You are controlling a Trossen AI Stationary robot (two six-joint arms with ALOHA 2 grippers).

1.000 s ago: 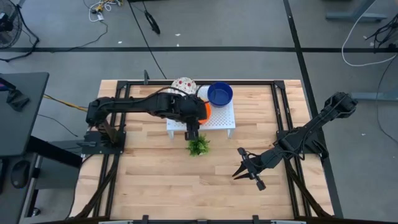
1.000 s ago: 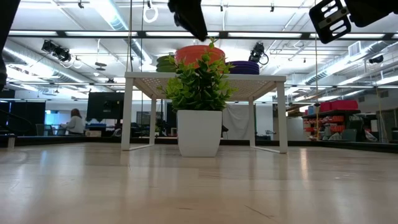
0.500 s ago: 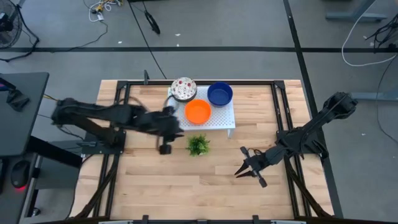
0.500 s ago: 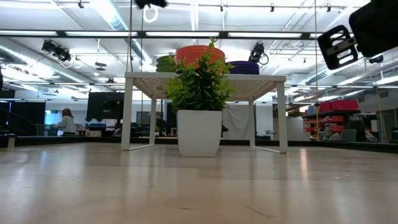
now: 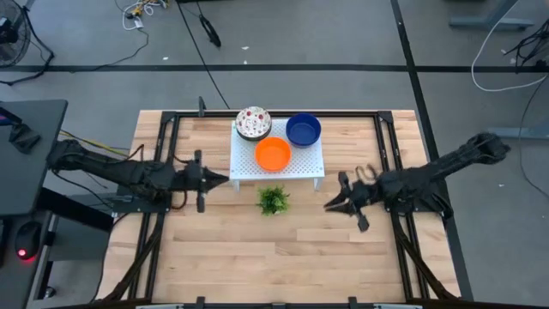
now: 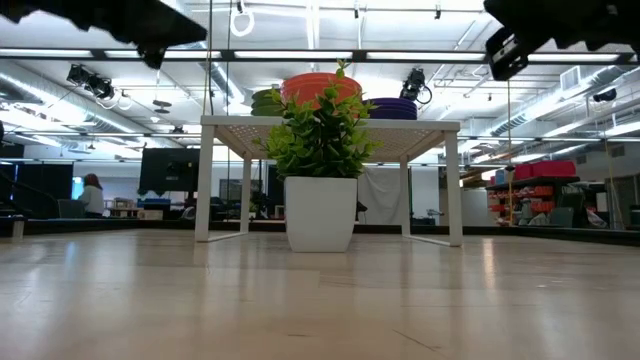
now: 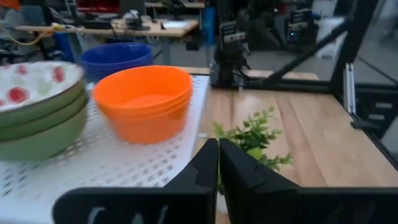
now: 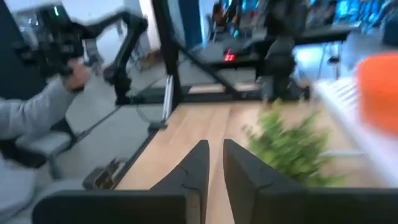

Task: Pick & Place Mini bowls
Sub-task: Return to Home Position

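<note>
Mini bowls stand on the white perforated rack (image 5: 300, 168): a speckled white one (image 5: 253, 123) topping a greenish stack (image 7: 37, 127), a blue one (image 5: 303, 130) and an orange stack (image 7: 146, 99). My left gripper (image 5: 225, 178) is shut and empty. It hovers left of the rack, pointing about level toward it, above the table. My right gripper (image 5: 328, 205) hovers right of the plant and points toward it. Its fingers (image 8: 242, 168) stand a narrow gap apart with nothing between them.
A small green plant in a white pot (image 5: 274, 200) stands on the table just in front of the rack, between the two grippers. Black frame rails (image 5: 386, 146) run along the table's sides. The near half of the wooden table (image 5: 266, 257) lies bare. A person's sleeve (image 8: 37, 118) shows beyond the table.
My left gripper has drawn back from above the rack's orange bowl toward the table's left edge, tipping from pointing down to about level. The orange bowl stays on the rack. My right gripper has swung toward the far edge and the plant.
</note>
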